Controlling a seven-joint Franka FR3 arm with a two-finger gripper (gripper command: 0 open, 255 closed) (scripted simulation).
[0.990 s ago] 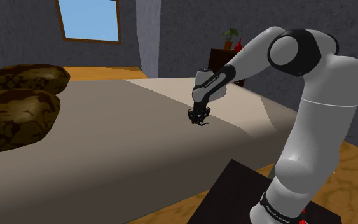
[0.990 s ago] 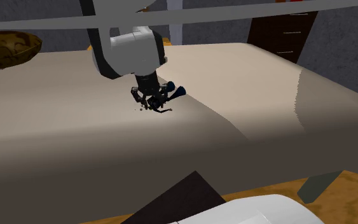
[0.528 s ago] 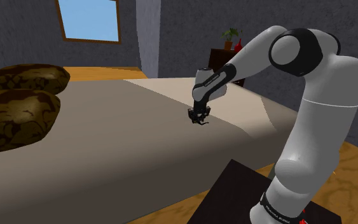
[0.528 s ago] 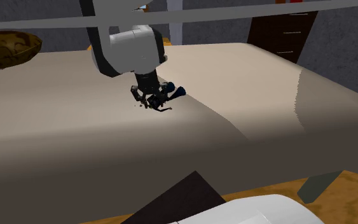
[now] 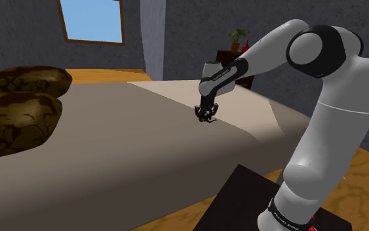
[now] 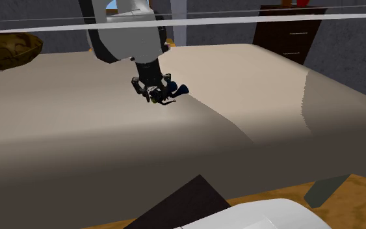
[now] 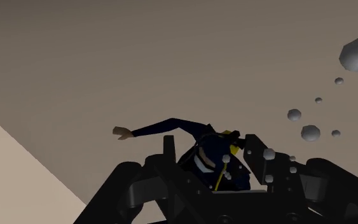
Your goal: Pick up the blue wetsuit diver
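Toward the foot end of the wide taupe-covered bed (image 5: 111, 144), well apart from the two brown mottled pillows (image 5: 19, 118) at the head end, the all-black two-finger gripper (image 6: 154, 95) points down at the cover. The fingers are closed to a narrow gap around the small diver figure in a dark blue wetsuit (image 7: 199, 153), clasping its torso. One arm of the figure projects sideways, and its blue fins stick out beside the fingers. The figure appears to hang just above the cover.

Risks from here:
- The grip sits on a small, uneven torso. A fast lift or wrist turn could rotate the figure between the pads and let it drop.
- The projecting arm or fins could drag on the cover if the hand dips.

Containers: the dark wooden dresser (image 6: 290, 36) beyond the foot corner has its drawers shut. On top stand a pot holding a small green plant (image 5: 236, 35) and a red vase (image 5: 245, 46), contents indistinct.
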